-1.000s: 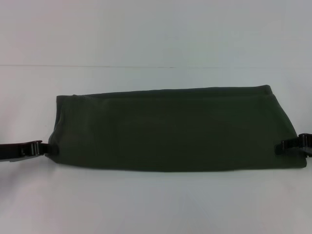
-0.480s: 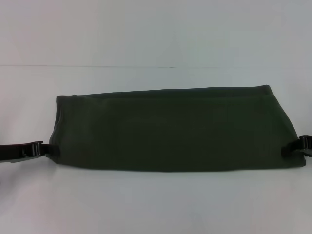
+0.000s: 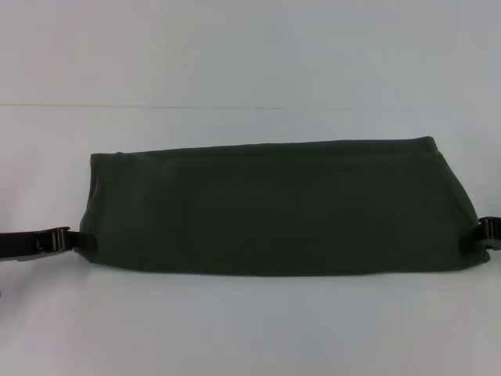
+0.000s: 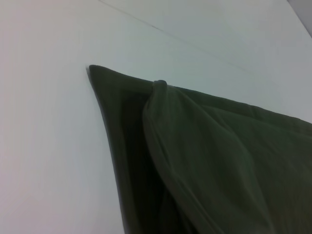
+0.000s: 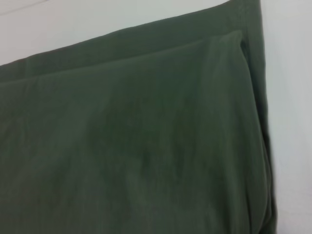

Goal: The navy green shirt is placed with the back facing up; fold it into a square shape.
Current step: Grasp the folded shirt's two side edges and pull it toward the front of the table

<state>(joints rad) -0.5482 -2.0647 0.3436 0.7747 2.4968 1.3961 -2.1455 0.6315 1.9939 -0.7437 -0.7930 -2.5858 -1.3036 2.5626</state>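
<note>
The navy green shirt [image 3: 274, 207] lies on the white table as a long, plain olive band running left to right. My left gripper [image 3: 78, 239] is at the band's near left corner, shut on the shirt's edge. In the left wrist view the shirt [image 4: 204, 161] rises in a raised fold toward the camera. My right gripper [image 3: 481, 235] sits low at the band's right end, half out of view at the picture's edge. In the right wrist view the shirt [image 5: 136, 141] lies flat in layered folds.
The white table [image 3: 250, 70] stretches behind the shirt, with a faint seam line across it. A bare strip of table [image 3: 250, 329] also runs along the near side.
My right gripper has closed most of the way at the shirt's right end. The left gripper and the shirt have stayed put.
</note>
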